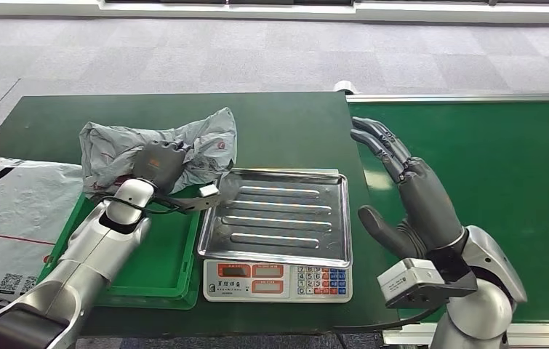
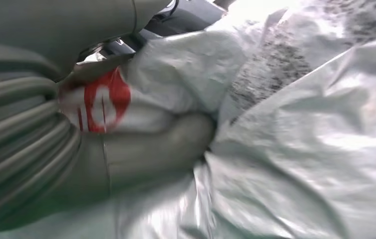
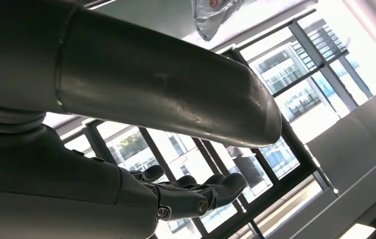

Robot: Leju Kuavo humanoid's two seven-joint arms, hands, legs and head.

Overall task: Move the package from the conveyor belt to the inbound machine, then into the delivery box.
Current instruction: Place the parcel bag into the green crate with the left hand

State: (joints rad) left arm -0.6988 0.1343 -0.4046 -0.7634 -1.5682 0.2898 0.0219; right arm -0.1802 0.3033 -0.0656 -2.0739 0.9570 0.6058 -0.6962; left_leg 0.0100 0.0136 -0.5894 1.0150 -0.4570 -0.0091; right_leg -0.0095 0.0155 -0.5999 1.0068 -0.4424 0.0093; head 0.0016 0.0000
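A crumpled grey plastic package point(image 1: 161, 149) with a red logo hangs above the green table, left of the scale. My left hand point(image 1: 158, 163) grips it from above. In the left wrist view the thumb point(image 2: 166, 144) presses into the package point(image 2: 285, 149) beside its red mark. The inbound machine is a scale with a steel tray point(image 1: 278, 217) and a keypad front point(image 1: 278, 281); nothing lies on the tray. My right hand point(image 1: 409, 193) is open, fingers stretched, at the seam between the table and the conveyor belt point(image 1: 489, 196). In the right wrist view, my right hand point(image 3: 186, 194) holds nothing.
A green plastic bin point(image 1: 156, 269) lies under my left forearm, left of the scale. A large white mail sack point(image 1: 9, 218) rests at the table's left edge. Grey carpet stretches beyond the table. Nothing lies on the belt.
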